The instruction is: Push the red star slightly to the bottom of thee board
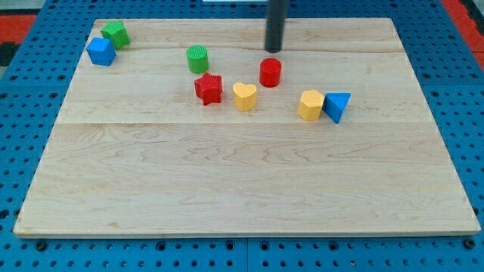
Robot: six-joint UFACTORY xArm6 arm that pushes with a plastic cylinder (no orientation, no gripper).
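1. The red star [209, 88] sits in the board's upper middle, below a green cylinder [197, 59], beside a yellow heart [244, 97].
2. The arm has no gripper; its tip [273, 50] rests above a red cylinder [270, 72], right of the star.
3. It should circle above the star, then push straight down briefly.

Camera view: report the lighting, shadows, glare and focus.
Camera view: even, soft light on the wooden board, no glare; the red star and yellow heart are sharp, casting only faint short shadows; my tip, above the red cylinder and up-right of the star, looks slightly soft-edged; the board's sides converge towards the view's top.
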